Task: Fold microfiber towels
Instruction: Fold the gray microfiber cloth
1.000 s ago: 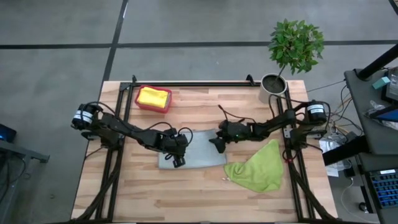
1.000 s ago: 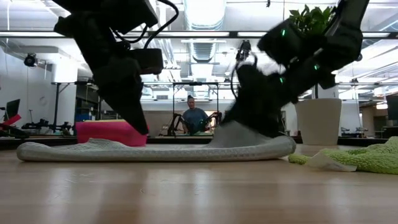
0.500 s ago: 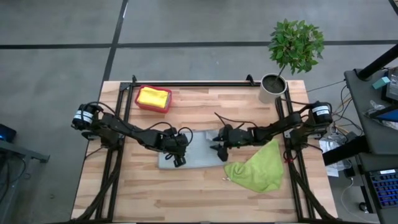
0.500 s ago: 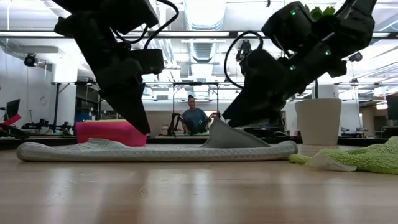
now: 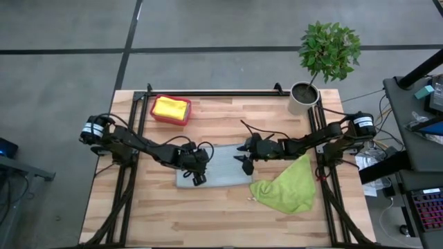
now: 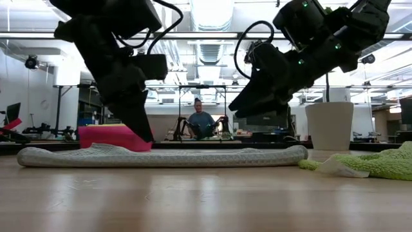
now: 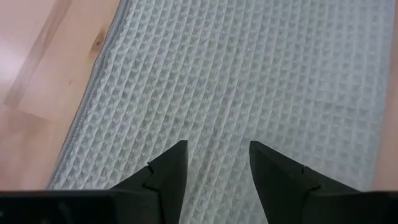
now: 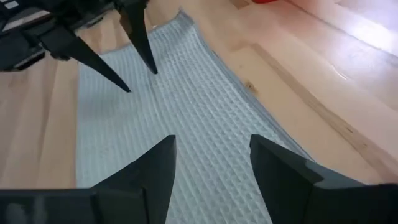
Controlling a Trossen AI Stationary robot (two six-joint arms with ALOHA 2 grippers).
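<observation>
A grey towel [image 5: 221, 169] lies flat in a folded rectangle at the table's middle [image 6: 193, 156]. My left gripper [image 5: 199, 174] is open and slants down over the towel's left part [image 7: 249, 74], with its tips at the cloth's surface [image 6: 147, 134]. My right gripper [image 5: 242, 162] is open with nothing between its fingers. It hangs clear above the towel's right end [image 6: 239, 109]. A lime green towel [image 5: 287, 187] lies crumpled at the right. A yellow towel [image 5: 172, 107] lies in the pink-red bin [image 5: 156, 114]. My left gripper slants down from the table's left, fingers spread over the grey towel's left part [image 7: 214, 112]. Whether its fingertips [image 8: 153, 70] touch the cloth, I cannot tell.
A white plant pot [image 5: 303, 97] stands at the far right corner. The pink-red bin [image 6: 112, 136] stands at the far left, behind the grey towel. Bare wood runs along the near edge [image 5: 208, 221].
My right gripper has risen from the grey towel's right end and rolled. A peak of cloth rose with it half a second ago and has fallen back flat. The rest of the towel has stayed in place.
</observation>
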